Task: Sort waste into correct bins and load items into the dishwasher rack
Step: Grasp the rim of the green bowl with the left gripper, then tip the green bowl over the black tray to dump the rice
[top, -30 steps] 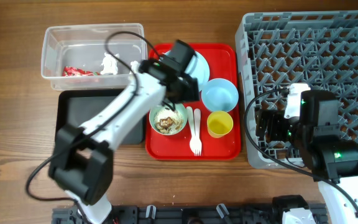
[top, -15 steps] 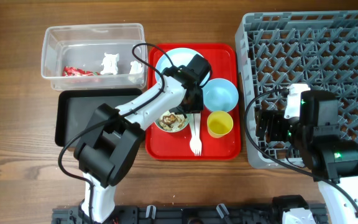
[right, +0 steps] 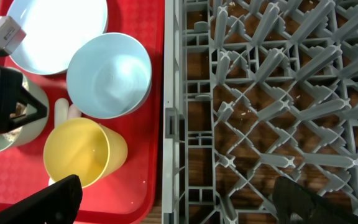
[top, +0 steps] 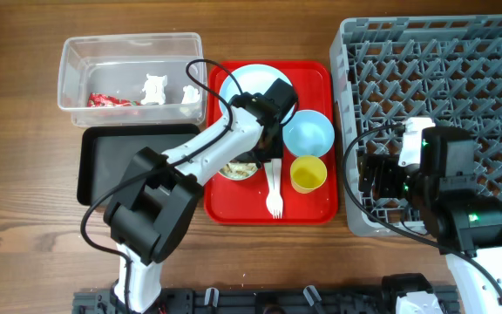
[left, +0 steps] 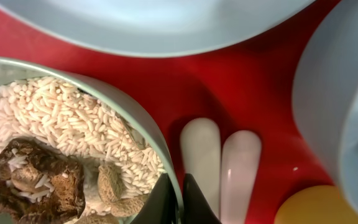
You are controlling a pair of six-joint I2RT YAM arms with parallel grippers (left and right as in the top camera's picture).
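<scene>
The blue bowl (top: 308, 133) and yellow cup (top: 308, 173) crowd the green bowl's (top: 234, 173) right; bare table (top: 24, 235) lies open front-left.

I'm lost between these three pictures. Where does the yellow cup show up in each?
Overhead: yellow cup on the red tray's lower right.
Left wrist: cup is just a yellow sliver in the bottom right corner.
Right wrist: cup at lower left.
Shared landmark: the light blue bowl, next to the cup in every view.
</scene>
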